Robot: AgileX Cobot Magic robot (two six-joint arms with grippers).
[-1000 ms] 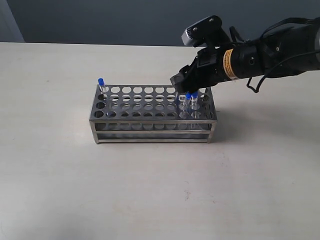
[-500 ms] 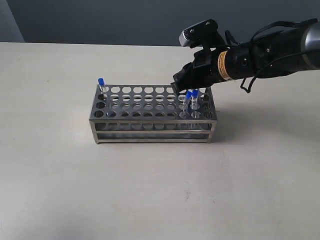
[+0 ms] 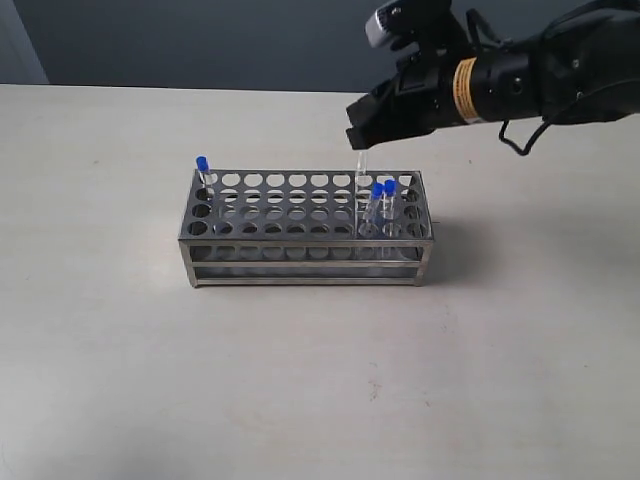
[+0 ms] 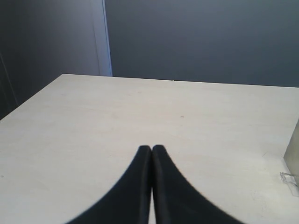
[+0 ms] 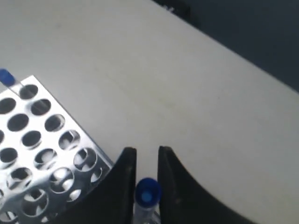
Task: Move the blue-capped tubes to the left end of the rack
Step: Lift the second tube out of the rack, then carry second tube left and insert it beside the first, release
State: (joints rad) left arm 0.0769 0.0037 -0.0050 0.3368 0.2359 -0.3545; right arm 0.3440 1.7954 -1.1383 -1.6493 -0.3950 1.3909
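The silver rack (image 3: 300,235) stands mid-table. One blue-capped tube (image 3: 202,168) sits in its far-left corner hole and shows in the right wrist view too, the same tube (image 5: 8,78) beside the rack's plate (image 5: 42,158). Two more tubes (image 3: 383,200) stand at the right end. My right gripper (image 3: 360,138) hangs above the rack's right end, shut on a fourth tube (image 5: 147,193); its clear body (image 3: 362,175) hangs below the fingers, bottom near the top plate. My left gripper (image 4: 152,149) is shut and empty, low over bare table.
The pale table (image 3: 300,380) spreads round the rack. A dark wall (image 3: 200,40) runs behind it. A rack corner (image 4: 292,163) shows at the edge of the left wrist view.
My right gripper has risen from the rack's right end with a tube in it, drawing the tube up out of its hole. The other tubes have not moved.
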